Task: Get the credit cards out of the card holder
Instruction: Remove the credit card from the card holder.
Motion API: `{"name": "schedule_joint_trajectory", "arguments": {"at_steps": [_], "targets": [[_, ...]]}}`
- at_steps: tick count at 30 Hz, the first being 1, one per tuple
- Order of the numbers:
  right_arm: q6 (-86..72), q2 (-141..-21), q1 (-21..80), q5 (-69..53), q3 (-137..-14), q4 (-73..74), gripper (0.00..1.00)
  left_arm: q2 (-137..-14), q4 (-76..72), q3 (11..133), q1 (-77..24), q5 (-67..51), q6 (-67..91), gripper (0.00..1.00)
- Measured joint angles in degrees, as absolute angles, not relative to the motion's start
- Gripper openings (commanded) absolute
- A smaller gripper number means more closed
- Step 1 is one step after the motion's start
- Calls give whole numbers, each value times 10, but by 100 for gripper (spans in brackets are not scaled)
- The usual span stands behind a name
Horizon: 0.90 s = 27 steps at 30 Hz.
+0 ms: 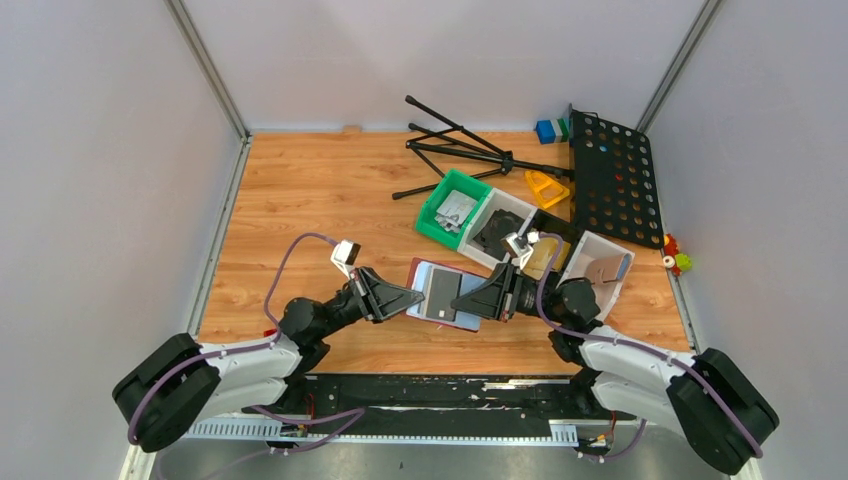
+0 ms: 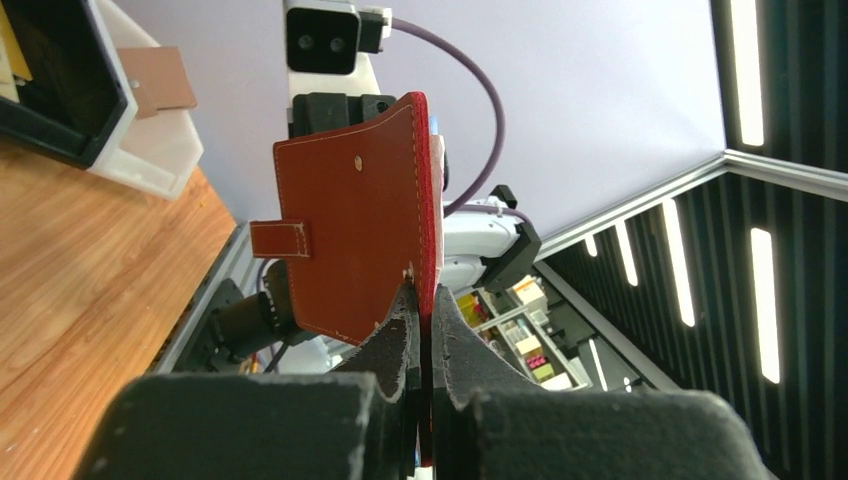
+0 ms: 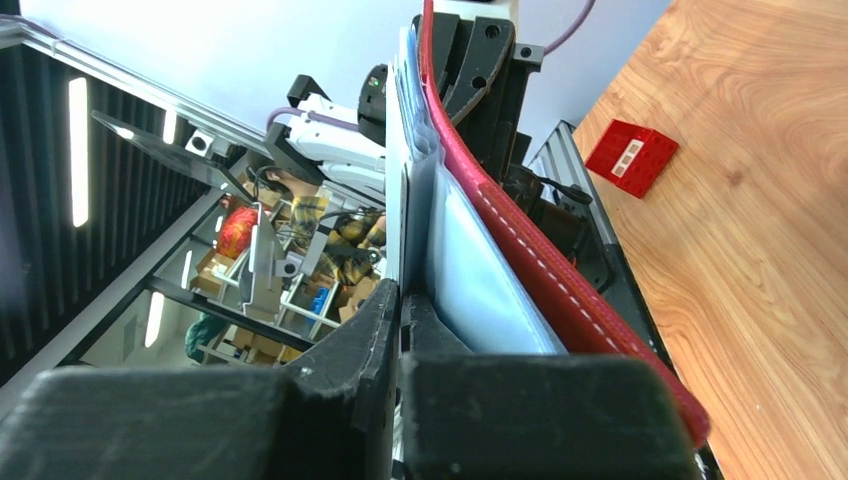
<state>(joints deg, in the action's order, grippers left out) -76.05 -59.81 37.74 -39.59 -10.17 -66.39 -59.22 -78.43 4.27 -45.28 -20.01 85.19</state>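
The dark-red card holder (image 1: 436,292) hangs open above the table between my two grippers, grey inner side up. My left gripper (image 1: 413,296) is shut on its left edge. The left wrist view shows the red outer cover with its snap tab (image 2: 350,230) and the fingers (image 2: 425,305) pinching the rim. My right gripper (image 1: 466,301) is shut at the holder's right side. In the right wrist view its fingers (image 3: 400,295) clamp a thin pale card (image 3: 398,160) standing beside the blue-grey pocket (image 3: 470,270) and the red cover (image 3: 520,250).
A small red-and-white ribbed block (image 3: 632,157) lies on the wood near the left arm. A green bin (image 1: 452,207), white bins (image 1: 600,268), a black folding stand (image 1: 460,150), a black perforated panel (image 1: 610,178) and small toys stand behind and to the right.
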Motion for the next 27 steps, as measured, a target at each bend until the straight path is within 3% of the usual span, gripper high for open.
{"name": "schedule_joint_trajectory", "arguments": {"at_steps": [5,11,13,17,19,21,27], "targets": [[-720,-547,375,-407,-111,-571,0,-589,-747,66,-451,-223,835,34],[-684,-525,373,-422,-139,-494,0,-574,-691,88,-450,-243,806,32],[-676,-525,373,-426,-144,-479,0,-571,-664,95,-450,-250,793,26],[-660,-525,373,-437,-158,-446,3,-555,-600,112,-451,-259,765,0],[-652,-526,373,-441,-163,-433,20,-538,-576,112,-451,-256,755,0],[-648,-525,373,-443,-166,-426,28,-524,-561,112,-453,-254,748,0],[-639,-516,371,-444,-169,-425,19,-521,-556,112,-453,-254,746,0]]}}
